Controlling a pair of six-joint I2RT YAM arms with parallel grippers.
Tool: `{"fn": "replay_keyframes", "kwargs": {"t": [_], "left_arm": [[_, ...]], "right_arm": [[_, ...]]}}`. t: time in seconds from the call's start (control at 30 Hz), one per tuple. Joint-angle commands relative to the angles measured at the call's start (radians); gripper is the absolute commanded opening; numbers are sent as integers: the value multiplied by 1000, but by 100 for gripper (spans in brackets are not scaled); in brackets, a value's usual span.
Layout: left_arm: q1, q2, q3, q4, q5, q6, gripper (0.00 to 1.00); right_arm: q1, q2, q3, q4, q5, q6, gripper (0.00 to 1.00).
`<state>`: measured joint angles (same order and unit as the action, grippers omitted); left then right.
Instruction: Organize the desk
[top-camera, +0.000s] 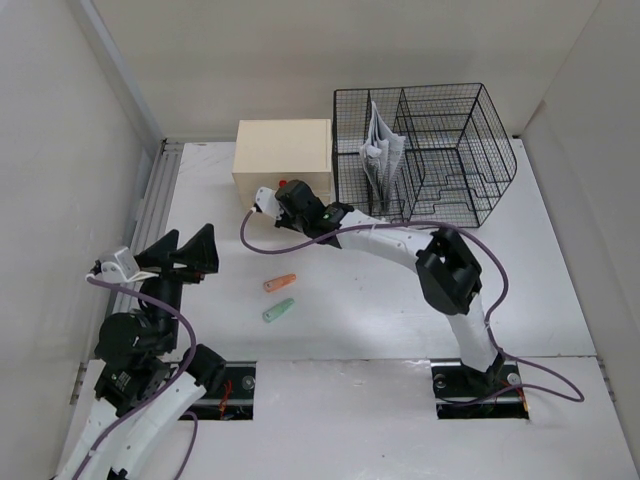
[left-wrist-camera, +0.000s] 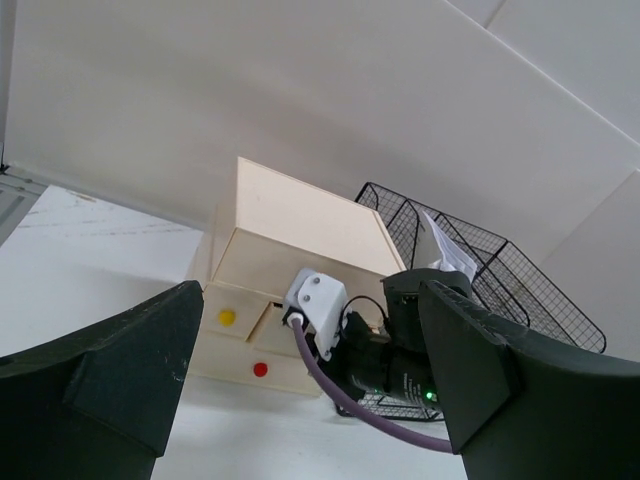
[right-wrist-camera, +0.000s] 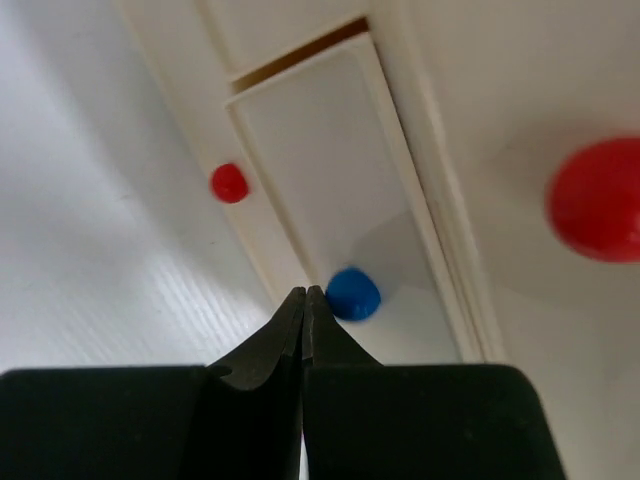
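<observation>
The desk is a white tabletop with a metal rail on its left. An orange marker and a green marker lie loose near its middle. My right gripper is at the front of the cream drawer box. In the right wrist view it is shut and empty, its tips just left of a blue knob on a drawer front that stands slightly ajar. My left gripper is open and empty over the left side of the desk, and it points at the box.
A black wire mesh rack with papers stands right of the box. The box front carries a yellow knob and red knobs. White walls border the desk. The right arm's purple cable loops above the markers.
</observation>
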<state>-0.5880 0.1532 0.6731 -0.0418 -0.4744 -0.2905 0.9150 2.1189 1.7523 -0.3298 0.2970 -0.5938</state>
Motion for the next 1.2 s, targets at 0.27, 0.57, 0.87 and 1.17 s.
{"fn": "replay_keyframes", "kwargs": {"t": [0.27, 0.57, 0.87, 1.17], "left_arm": [[-4, 65, -76, 52, 49, -263, 60], [5, 158, -414, 277, 157, -688, 23], [217, 665, -552, 845, 488, -837, 51], [310, 1245, -411, 1195, 629, -828, 64]], "right_arm": [[-10, -89, -2, 107, 61, -3, 0], [-57, -462, -152, -32, -373, 0, 66], [-264, -628, -197, -48, -788, 121, 0], [-347, -735, -267, 17, -883, 157, 17]]}}
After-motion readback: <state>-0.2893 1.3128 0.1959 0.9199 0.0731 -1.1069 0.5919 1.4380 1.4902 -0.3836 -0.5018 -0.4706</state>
